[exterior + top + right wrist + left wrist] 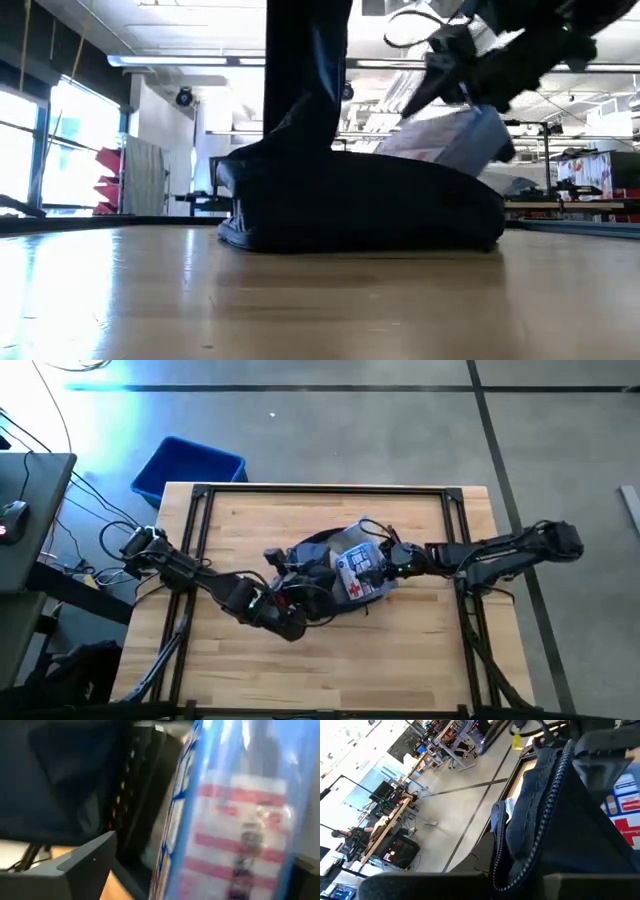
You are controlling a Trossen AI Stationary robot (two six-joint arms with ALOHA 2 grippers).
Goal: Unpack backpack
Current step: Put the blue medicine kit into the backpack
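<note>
blue bin point(188, 468): on floor, off table's far-left corner | wooden table point(330, 660)

Both arms are dark, nearly black, built of chunky jointed segments. In the high view the left arm point(190, 572) shows blocky housings at its joints, with thin black cables looping loosely off its base end and along the links. The right arm point(500, 550) is a slimmer run of tube-like links ending in a rounded, bulbous housing at its outer end, with fine cabling near the wrist. In the low view the right gripper point(470, 60) is angular and black, with a curved cable arcing over it. A yellow tag sits on dark hardware in the left wrist view.
</note>
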